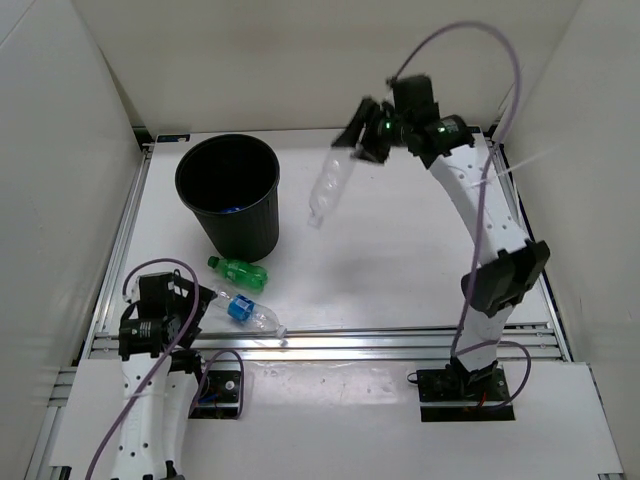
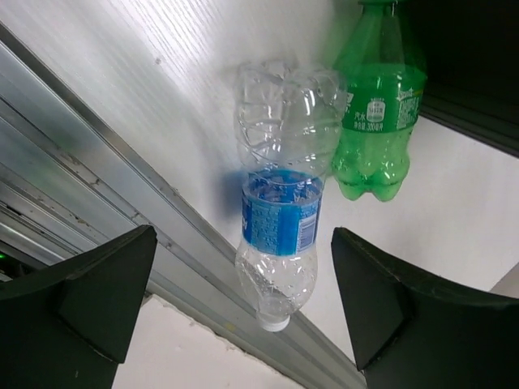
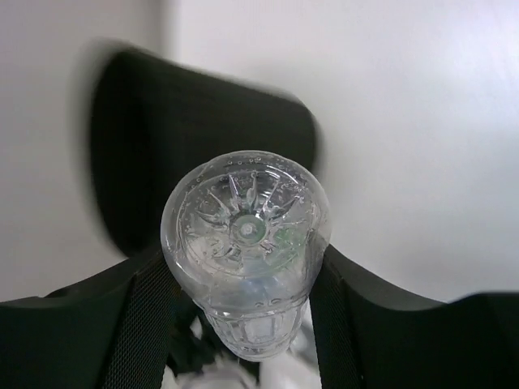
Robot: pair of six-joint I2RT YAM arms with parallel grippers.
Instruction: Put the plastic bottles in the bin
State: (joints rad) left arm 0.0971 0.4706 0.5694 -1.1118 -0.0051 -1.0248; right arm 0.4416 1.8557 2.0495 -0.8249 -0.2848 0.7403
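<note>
My right gripper [image 1: 362,140] is shut on a plain clear plastic bottle [image 1: 328,190], which hangs tilted in the air to the right of the round black bin [image 1: 240,232]. The right wrist view looks at the bottle's base [image 3: 243,235], pinched between my right gripper's [image 3: 242,318] fingers, with the blurred bin [image 3: 203,138] behind it. A green bottle [image 1: 238,270] and a clear bottle with a blue label [image 1: 243,312] lie on the table in front of the bin. My left gripper [image 2: 243,237] hangs open over the blue-label bottle [image 2: 278,235], beside the green bottle [image 2: 377,113].
Something blue [image 1: 232,208] shows inside the bin. A metal rail [image 1: 400,342] runs along the table's front edge, just under the blue-label bottle's cap. White walls enclose the table on the left, back and right.
</note>
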